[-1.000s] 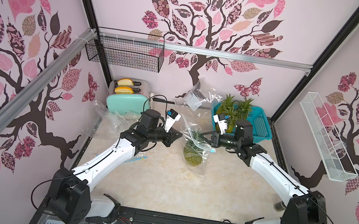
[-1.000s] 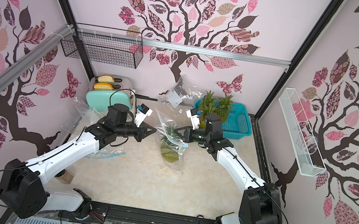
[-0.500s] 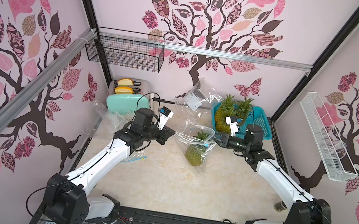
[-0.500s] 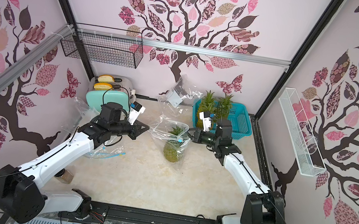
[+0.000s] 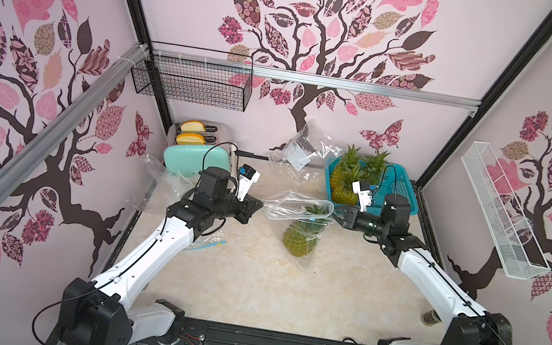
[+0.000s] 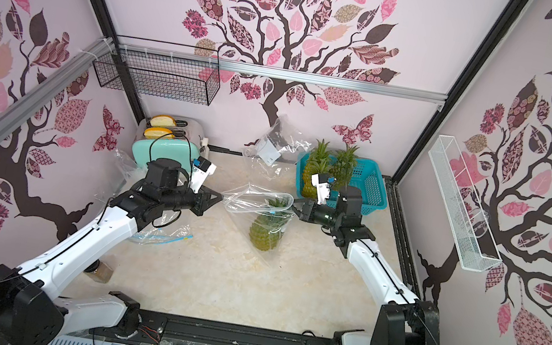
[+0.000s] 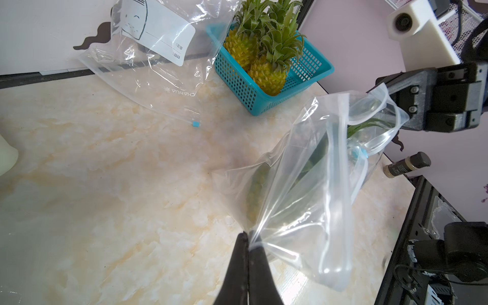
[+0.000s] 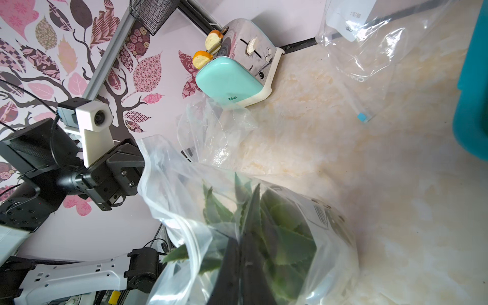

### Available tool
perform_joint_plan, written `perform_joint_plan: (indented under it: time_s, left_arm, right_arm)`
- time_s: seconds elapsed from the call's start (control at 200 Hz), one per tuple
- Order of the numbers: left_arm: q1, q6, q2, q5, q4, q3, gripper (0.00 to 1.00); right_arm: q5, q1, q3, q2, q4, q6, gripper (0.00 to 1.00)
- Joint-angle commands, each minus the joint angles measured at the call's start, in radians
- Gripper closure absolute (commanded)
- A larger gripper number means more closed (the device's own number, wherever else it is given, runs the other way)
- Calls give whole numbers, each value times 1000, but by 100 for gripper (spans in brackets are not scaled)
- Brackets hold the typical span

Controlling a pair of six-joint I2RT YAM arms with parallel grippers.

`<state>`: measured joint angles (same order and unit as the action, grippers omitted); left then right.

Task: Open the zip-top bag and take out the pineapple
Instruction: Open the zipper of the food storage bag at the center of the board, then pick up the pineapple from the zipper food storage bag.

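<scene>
The left tool (image 5: 258, 205) and right tool (image 5: 338, 218) have been drawn apart, stretching the bag (image 5: 286, 204) mouth wide. Both are clamped on opposite rims; the pineapple (image 5: 298, 242) is seen inside, crown up. Opening is judged done; next, one rim must be released and the crown grasped.

Glossy clear plastic bag (image 5: 300, 228)

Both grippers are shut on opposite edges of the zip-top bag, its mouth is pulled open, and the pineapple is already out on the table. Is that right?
No: both top views show the pineapple inside the zip-top bag, not on the table. The left gripper and right gripper are shut on its opposite edges, mouth open.
</scene>
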<state>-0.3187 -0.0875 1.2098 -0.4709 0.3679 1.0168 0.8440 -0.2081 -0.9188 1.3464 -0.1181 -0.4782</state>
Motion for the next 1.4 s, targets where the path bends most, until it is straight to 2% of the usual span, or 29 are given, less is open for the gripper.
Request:
perform_joint_plan:
  time_s: [0.0,0.12,0.315,0.445,0.585,0.755,0.895,1.05,1.275,1.39]
  left_arm:
    - [22,-38,-9,-55,-70,-20,100]
    - [11,-111,7,-160,-184,-53,100]
    - [-86,-97,62,-212,-214,-11,98]
    - [-111,-102,100,-240,-223,18,97]
    - [-111,-120,100,-245,-264,-3,98]
    - [-111,-137,96,-244,-300,-24,99]
    - [-112,-158,98,-237,-335,-47,100]
    - [-111,-175,96,-232,-365,-67,100]
    - [-112,-191,84,-229,-398,-96,100]
    - [-112,-203,91,-235,-421,-108,100]
  right_arm:
    - [62,29,9,-20,-56,-23,100]
    - [108,17,-6,-11,-44,-15,97]
    - [90,-57,-96,9,107,93,76]
    - [38,-76,-137,-4,152,102,63]
    - [-68,-77,-187,-53,265,146,60]
    - [-262,-105,-308,-110,474,237,60]
    - [-255,-164,-404,-127,565,271,58]
    - [-315,-279,-498,-89,665,319,55]
    - [-365,-313,-497,14,722,301,55]
    - [-402,-333,-508,77,757,304,51]
